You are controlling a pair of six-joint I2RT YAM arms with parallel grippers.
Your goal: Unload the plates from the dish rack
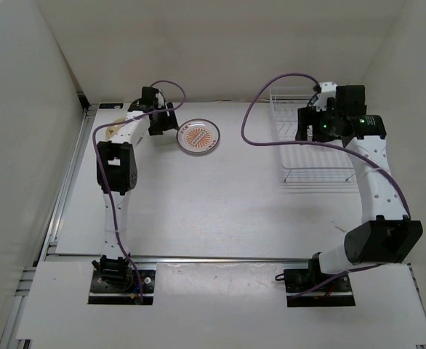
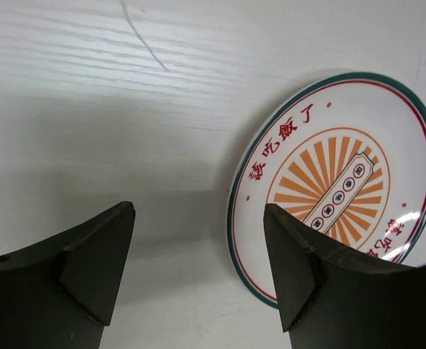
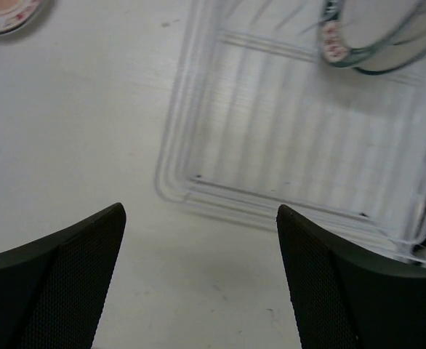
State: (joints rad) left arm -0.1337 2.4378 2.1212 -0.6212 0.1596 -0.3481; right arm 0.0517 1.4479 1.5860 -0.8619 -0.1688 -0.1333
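Fingers spread and empty on both arms.
Left fingers (image 2: pixel 89 269) just beside the round orange-rayed plate (image 2: pixel 344 131) on the white table (image 2: pixel 89 109) — right fingers (image 3: pixel 67 276) above the white wire rack (image 3: pixel 220 198).

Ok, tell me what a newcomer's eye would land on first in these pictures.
The orange-rayed plate stands out most, lying flat on the white table a little left of the middle, just beside the open, empty left gripper. Next comes the white wire dish rack at the far right, with the right gripper hovering open over its edge and a dark-rimmed plate inside it.
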